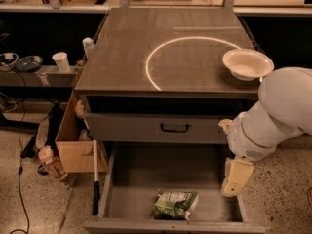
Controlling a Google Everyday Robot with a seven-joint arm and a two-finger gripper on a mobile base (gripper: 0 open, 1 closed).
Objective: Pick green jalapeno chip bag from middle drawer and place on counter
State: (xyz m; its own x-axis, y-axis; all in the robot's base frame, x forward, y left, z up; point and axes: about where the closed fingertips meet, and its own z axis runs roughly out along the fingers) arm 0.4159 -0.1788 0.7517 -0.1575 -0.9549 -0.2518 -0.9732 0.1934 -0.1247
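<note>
The green jalapeno chip bag (pixel 175 204) lies crumpled on the floor of the open middle drawer (pixel 131 179), near its front edge and about at the centre. My gripper (pixel 236 177), cream-coloured, hangs from the white arm (pixel 273 121) over the drawer's right side wall, to the right of the bag, above it and apart from it. The counter (pixel 122 48) with its bright white circle arc is above.
A white bowl (pixel 247 63) sits at the counter's right front edge, just above my arm. A closed grey drawer front with a black handle (pixel 175 127) is above the open drawer. A cardboard box (pixel 73 147) and a bottle (pixel 51 162) stand left of the cabinet.
</note>
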